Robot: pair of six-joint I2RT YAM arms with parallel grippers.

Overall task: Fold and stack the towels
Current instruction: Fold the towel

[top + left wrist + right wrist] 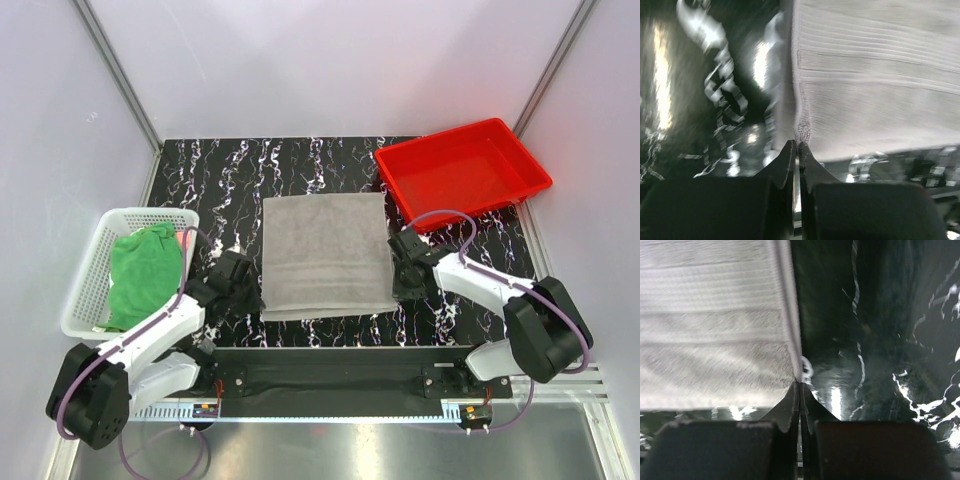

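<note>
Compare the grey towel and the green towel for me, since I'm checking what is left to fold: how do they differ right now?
The grey towel lies spread flat on the table; the green towel sits bunched in the white basket. The left gripper and right gripper are each shut on a near corner of the grey towel; neither touches the green towel. Grey shows a woven band; green shows only folds and creases. Both look like soft terry cloths.
</note>
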